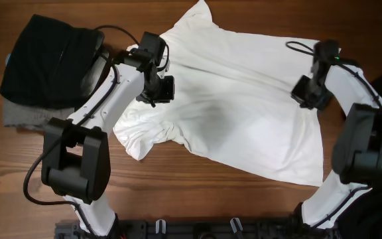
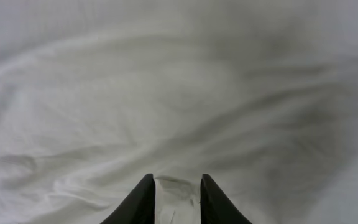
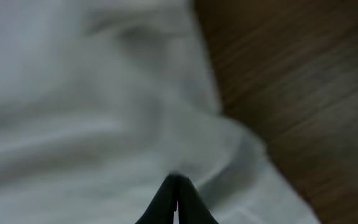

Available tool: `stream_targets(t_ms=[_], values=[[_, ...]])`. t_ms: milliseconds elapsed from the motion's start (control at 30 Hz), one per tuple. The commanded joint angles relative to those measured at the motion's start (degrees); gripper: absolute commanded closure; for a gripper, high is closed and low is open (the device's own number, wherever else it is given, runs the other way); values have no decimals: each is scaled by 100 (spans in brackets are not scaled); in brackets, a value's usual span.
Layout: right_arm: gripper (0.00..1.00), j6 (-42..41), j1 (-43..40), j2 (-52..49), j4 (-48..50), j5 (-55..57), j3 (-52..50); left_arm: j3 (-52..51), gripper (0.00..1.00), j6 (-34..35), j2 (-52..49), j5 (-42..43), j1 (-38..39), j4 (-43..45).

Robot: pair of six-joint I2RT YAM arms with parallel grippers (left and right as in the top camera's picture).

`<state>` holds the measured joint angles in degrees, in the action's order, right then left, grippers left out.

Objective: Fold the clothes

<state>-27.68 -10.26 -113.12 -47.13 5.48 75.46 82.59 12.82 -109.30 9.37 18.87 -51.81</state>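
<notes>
The white T-shirt (image 1: 244, 99) lies spread flat across the middle of the wooden table (image 1: 197, 192). Its collar end points to your left and its hem to your right. One sleeve reaches toward the far edge and the other bunches toward the near edge. No print shows on the upper side.

Left gripper (image 2: 176, 178): it hovers above the shirt's collar end. In the left wrist view you will find the fingers (image 2: 143, 202) drawn close, with the white cloth below showing through the gap between them.

Right gripper (image 3: 175, 180): it is at the shirt's hem end, where the cloth edge meets bare wood. The two fingertips are pressed together. The right wrist view is blurred, so you cannot tell whether any cloth is caught between them.

At the far left corner a black garment (image 1: 42, 56) lies in a heap on top of a grey garment (image 1: 18, 118), well apart from the shirt's body. The left arm passes just beside this heap.

The table surface is brown wood with visible grain running left to right. A black rail (image 1: 197, 229) with small hooks borders the near edge between the two arm bases.
</notes>
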Motion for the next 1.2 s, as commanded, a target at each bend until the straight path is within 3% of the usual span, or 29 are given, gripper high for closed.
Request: stream_targets(t_ms=[0,167,233,400,467,567,833,1100,1167], values=[[89,-400,-907,-28,-17,503,-15,-52,63,-39,-46,66,42,-4],[77,269,-1814,94,-7,-1329,-15,-50,60,-212,-46,66,42,476],[76,446,-1836,236,-13,-1471,-15,-50,56,-216,-46,66,42,903],[71,1054,-1574,975,-52,-2380,-15,-50,56,-398,-79,59,39,2481],[69,1237,-1357,1394,-87,-2645,-15,-52,61,-612,-188,55,37,3145],[67,1495,-831,2201,-372,-2889,-15,-50,85,-667,-680,2,-46,4227],[66,1554,96,2708,-1493,-2837,-17,-50,84,-667,-1858,4,-487,5556],[65,1158,785,2697,-1576,-2280,-17,-50,78,-804,-2533,-4,-1241,5744],[62,1021,962,2686,-1620,-1965,-17,-50,78,-507,-2562,-44,-1488,5770]])
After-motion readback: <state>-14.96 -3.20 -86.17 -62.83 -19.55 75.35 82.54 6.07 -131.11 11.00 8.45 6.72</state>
